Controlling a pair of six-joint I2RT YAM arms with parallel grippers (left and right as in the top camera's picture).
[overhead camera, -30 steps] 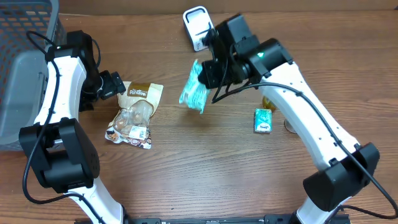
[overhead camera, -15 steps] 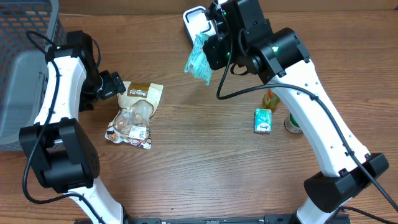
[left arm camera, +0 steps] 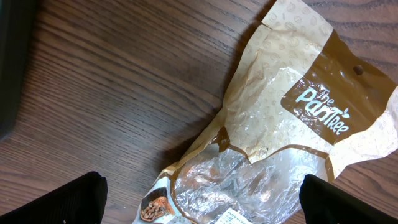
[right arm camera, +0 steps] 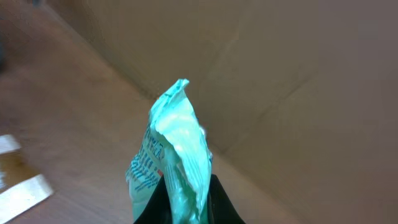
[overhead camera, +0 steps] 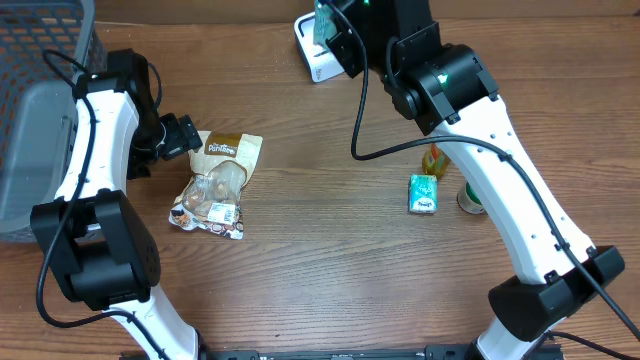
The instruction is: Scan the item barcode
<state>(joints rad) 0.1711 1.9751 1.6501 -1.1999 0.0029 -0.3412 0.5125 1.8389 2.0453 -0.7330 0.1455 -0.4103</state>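
Observation:
A teal plastic packet [right arm camera: 177,143] stands pinched between the black fingers of my right gripper [right arm camera: 186,208], which is shut on it. In the overhead view only a sliver of that packet [overhead camera: 321,16] shows at the top edge, held by the right gripper [overhead camera: 332,28] just above the white scanner [overhead camera: 312,52]. No barcode can be made out on the packet. My left gripper [left arm camera: 214,202] hangs wide open over a brown and clear snack bag [left arm camera: 280,130], with one fingertip on each side of it. In the overhead view the left gripper [overhead camera: 185,135] is at the bag's [overhead camera: 215,185] left upper corner.
A grey basket [overhead camera: 40,110] fills the far left. A small green box [overhead camera: 424,193], a yellow-topped bottle [overhead camera: 433,160] and a round lid [overhead camera: 470,200] sit under the right arm. A cardboard wall stands behind the table in the right wrist view.
My right arm has carried the teal packet up and toward the far edge, from the table's middle to over the scanner. The left arm and the snack bag have not moved.

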